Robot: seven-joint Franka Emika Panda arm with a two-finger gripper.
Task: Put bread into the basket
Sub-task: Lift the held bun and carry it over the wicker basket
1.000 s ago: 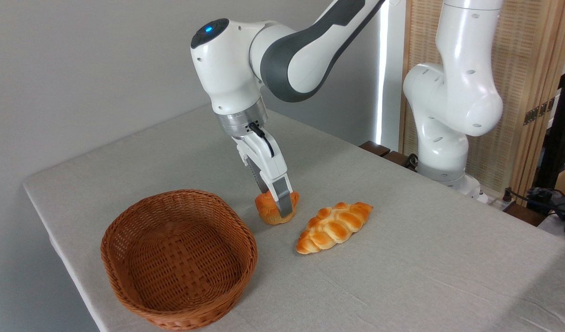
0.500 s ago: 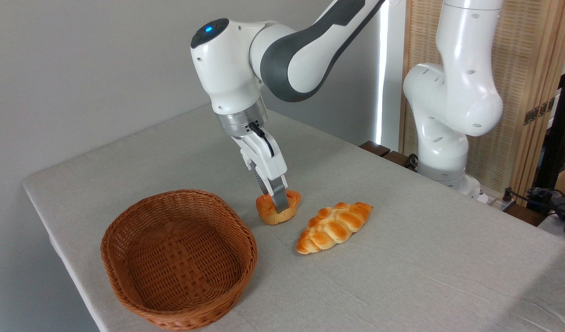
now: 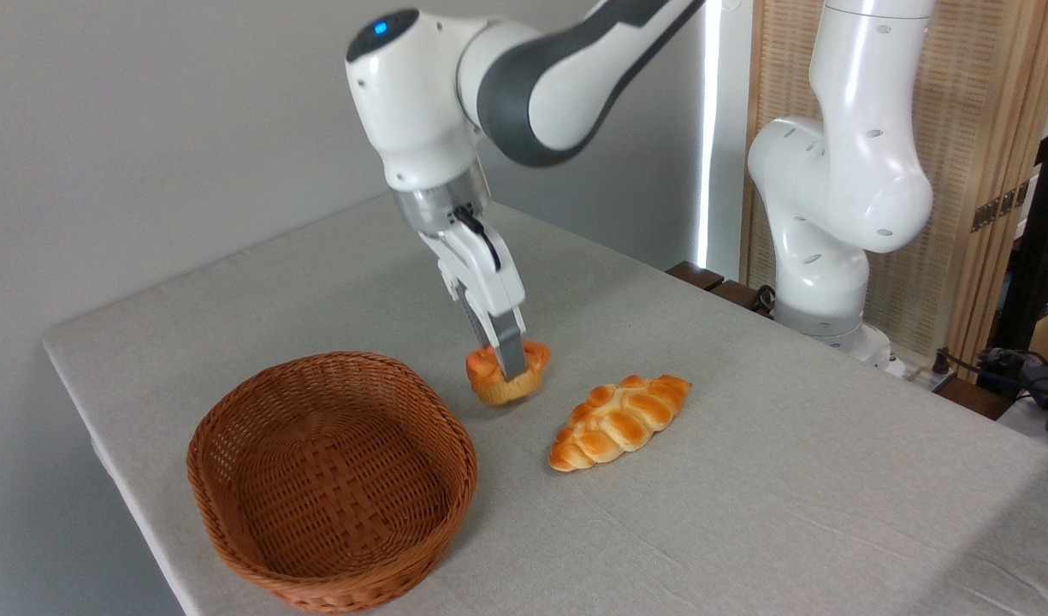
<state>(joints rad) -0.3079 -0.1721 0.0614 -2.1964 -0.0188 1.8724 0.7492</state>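
Gripper [image 3: 508,370]: two slim grey fingers on a white plastic body under a brushed metal wrist ring, pointing steeply down and pinching the bread [image 3: 506,375] across its top; one finger is showing in front of the bun, the other is lying hidden behind it. Bread: small round muffin-shaped bun with a glossy orange-brown knotted crown and paler, ridged sides, hanging in the grip and appearing to sit just clear of the table [image 3: 746,513], tilting slightly. Arm [image 3: 455,94]: smooth white shells with dark grey joint bands and a blue light glowing on the top cap, reaching in from the upper right; its rounded white base column [image 3: 840,197] is standing at the table's far right edge. Basket [image 3: 331,479]: oval, brown, woven wicker with low flared sides and a checker-weave floor, sitting near the front left corner, just left of and below the held bun, not touching it. Braided loaf [image 3: 619,421]: longer golden plaited piece with shiny lobes, lying flat on the cloth just right of the bun, apart from it. Table: covered in a pale grey, finely textured cloth with soft creases. Background: plain grey wall at left, a woven bamboo screen [image 3: 985,128] at right.
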